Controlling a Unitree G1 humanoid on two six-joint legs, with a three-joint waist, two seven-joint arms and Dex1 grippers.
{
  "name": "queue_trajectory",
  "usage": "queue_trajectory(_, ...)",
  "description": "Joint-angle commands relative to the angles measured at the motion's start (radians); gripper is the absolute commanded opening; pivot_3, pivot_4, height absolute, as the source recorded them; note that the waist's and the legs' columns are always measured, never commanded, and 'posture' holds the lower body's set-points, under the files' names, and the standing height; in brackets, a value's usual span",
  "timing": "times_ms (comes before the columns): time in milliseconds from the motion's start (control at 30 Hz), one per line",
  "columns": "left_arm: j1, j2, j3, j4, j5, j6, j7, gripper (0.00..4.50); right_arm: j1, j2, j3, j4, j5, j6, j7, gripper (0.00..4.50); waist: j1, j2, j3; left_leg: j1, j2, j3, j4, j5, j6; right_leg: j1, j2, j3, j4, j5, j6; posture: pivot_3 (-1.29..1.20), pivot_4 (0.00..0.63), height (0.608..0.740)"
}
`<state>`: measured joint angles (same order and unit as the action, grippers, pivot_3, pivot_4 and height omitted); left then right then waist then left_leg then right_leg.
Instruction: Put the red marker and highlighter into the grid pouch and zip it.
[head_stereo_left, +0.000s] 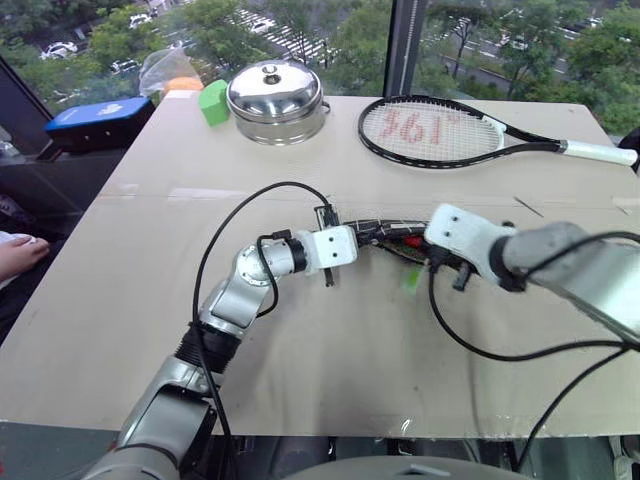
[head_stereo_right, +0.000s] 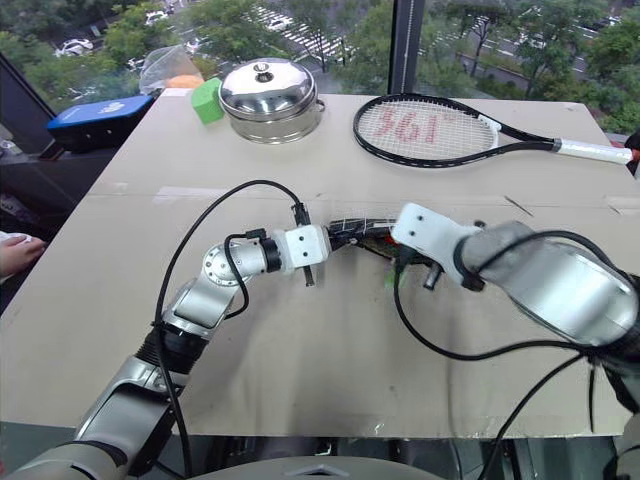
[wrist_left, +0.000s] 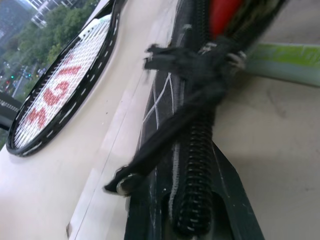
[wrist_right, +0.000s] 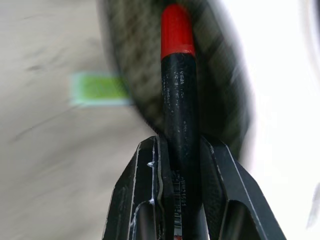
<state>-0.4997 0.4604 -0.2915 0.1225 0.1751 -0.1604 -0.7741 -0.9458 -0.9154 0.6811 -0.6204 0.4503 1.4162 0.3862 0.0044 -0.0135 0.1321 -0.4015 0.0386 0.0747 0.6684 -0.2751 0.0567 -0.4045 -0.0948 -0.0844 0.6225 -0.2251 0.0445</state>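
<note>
While the left gripper (head_stereo_left: 362, 238) holds the pouch steady, clamped shut on the near edge of the grid pouch (wrist_left: 165, 125) mid-table, the right gripper (wrist_right: 181, 150) grips the red marker (wrist_right: 177, 100), cap aimed at the pouch mouth; highlighter (wrist_right: 97, 88) lies beside the pouch; next: slide marker in, release.

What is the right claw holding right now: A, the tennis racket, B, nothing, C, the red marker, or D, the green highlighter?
C: the right claw is shut on the red marker, its red cap pointing toward the pouch, while the green highlighter lies on the table.
</note>
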Motion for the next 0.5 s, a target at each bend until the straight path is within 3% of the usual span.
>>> queue_trajectory(33,-0.001,-0.007,0.001,-0.06,0.002,-0.014,0.017,0.0,-0.052,0.033,0.078,0.095,-0.113,-0.132,0.052,1.58,0.001,0.0,0.0,0.0,0.0,0.0,0.0,0.0,0.0,0.0,0.0,0.0,0.0,0.0,0.0,0.0,0.15,0.74)
queue_trajectory(133,0.013,-0.001,0.016,-0.081,-0.004,0.016,0.026,0.0,-0.042,0.047,0.013,0.113,-0.127,-0.154,0.084,2.85,0.003,0.0,0.0,0.0,0.0,0.0,0.0,0.0,0.0,0.0,0.0,-0.001,0.0,0.002,0.004,0.0,0.15,0.74)
queue_trajectory(200,0.022,-0.001,0.034,-0.091,-0.015,0.054,0.037,0.0,0.003,0.054,-0.147,0.079,-0.055,-0.108,0.12,3.81,0.007,0.0,0.0,-0.001,0.0,0.0,0.0,0.0,-0.001,0.0,0.0,-0.001,0.0,0.002,0.004,0.0,0.15,0.74)
queue_trajectory(367,0.017,-0.005,0.076,-0.097,-0.037,0.141,0.06,0.0,0.12,0.187,-0.634,-0.022,0.185,0.172,0.218,3.81,0.01,-0.001,0.0,-0.001,0.001,-0.001,0.0,0.0,0.0,0.001,0.0,-0.003,0.0,0.003,0.004,0.0,0.15,0.74)
queue_trajectory(433,-0.013,-0.012,0.099,-0.068,-0.039,0.18,0.082,0.0,0.222,0.268,-0.762,-0.064,0.237,0.198,0.129,3.81,0.011,-0.002,-0.001,-0.001,0.001,-0.002,0.001,0.0,0.0,0.001,0.0,-0.003,0.001,0.003,0.004,0.0,0.15,0.74)
queue_trajectory(500,-0.031,-0.016,0.11,-0.048,-0.041,0.199,0.095,0.0,0.283,0.332,-0.81,-0.083,0.262,0.198,0.028,3.81,0.012,-0.005,-0.003,-0.001,0.001,-0.004,0.0,0.0,0.0,0.003,0.0,-0.006,0.001,0.003,0.004,0.0,0.15,0.74)
